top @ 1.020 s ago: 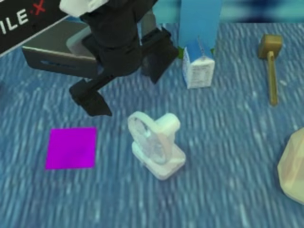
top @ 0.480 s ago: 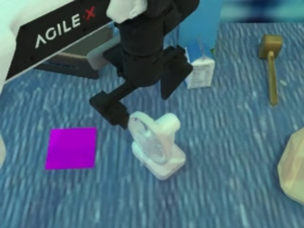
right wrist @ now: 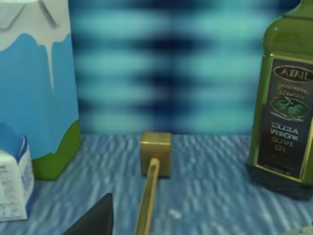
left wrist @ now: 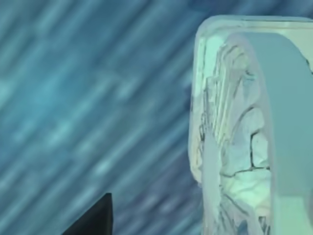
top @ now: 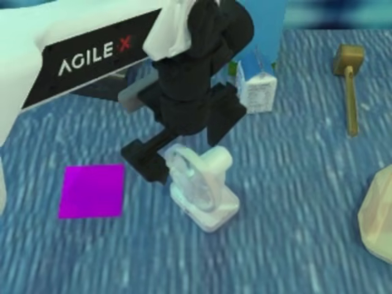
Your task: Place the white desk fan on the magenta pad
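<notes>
The white desk fan [top: 203, 187] stands upright near the table's middle, its round grille turned toward the left. My left gripper [top: 184, 142] is open right over it. One black finger [top: 145, 163] is just left of the grille and the other [top: 224, 117] is behind the motor housing. The left wrist view shows the grille [left wrist: 244, 132] very close, with one fingertip [left wrist: 94, 220] beside it. The magenta pad [top: 92, 190] lies flat to the fan's left, with nothing on it. My right gripper [right wrist: 166, 232] is parked out of the top view, open, facing the back row.
A white-and-blue milk carton [top: 260, 90] stands behind the fan beside a tall blue carton [right wrist: 41, 93]. A wooden mallet [top: 350, 86] lies at the back right and an olive oil bottle [right wrist: 286, 98] stands near it. A tan object [top: 376, 214] sits at the right edge.
My left arm has swung right and forward, bringing its open gripper from behind the pad to straddle the fan. The fan and pad have not moved.
</notes>
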Controlling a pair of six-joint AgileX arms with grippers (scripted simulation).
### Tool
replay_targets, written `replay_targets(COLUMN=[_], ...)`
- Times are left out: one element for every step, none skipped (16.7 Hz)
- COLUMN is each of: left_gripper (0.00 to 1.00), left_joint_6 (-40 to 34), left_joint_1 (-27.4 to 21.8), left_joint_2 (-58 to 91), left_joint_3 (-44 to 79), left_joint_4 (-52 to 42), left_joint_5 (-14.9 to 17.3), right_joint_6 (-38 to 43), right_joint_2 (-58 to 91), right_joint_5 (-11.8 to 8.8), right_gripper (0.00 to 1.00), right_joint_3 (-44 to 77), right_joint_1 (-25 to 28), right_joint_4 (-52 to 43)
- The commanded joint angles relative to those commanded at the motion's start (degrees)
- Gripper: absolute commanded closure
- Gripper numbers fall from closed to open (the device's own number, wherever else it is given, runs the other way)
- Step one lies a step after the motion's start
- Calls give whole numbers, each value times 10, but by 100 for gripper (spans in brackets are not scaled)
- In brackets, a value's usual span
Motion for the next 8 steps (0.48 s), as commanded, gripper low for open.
replay_targets(left_gripper=[0, 0, 0, 0, 0, 8, 15, 23], left_joint_6=[0, -1, -1, -1, -1, -1, -1, -1], left_joint_1=[0, -1, -1, -1, -1, -1, -1, -1], left_joint_2=[0, 1, 1, 1, 1, 1, 1, 1], left_joint_3=[-12, -18, -18, -18, -18, -18, -18, -18], left_joint_4=[12, 18, 18, 18, 18, 18, 18, 18], left_joint_5=[0, 0, 0, 0, 0, 0, 0, 0], right_joint_6=[0, 0, 0, 0, 0, 0, 0, 0], right_joint_2=[0, 0, 0, 0, 0, 0, 0, 0], right_joint_5=[0, 0, 0, 0, 0, 0, 0, 0], right_gripper=[0, 0, 0, 0, 0, 0, 0, 0], right_joint_3=[0, 0, 0, 0, 0, 0, 0, 0], right_joint_1=[0, 0, 0, 0, 0, 0, 0, 0], right_joint_4=[0, 0, 0, 0, 0, 0, 0, 0])
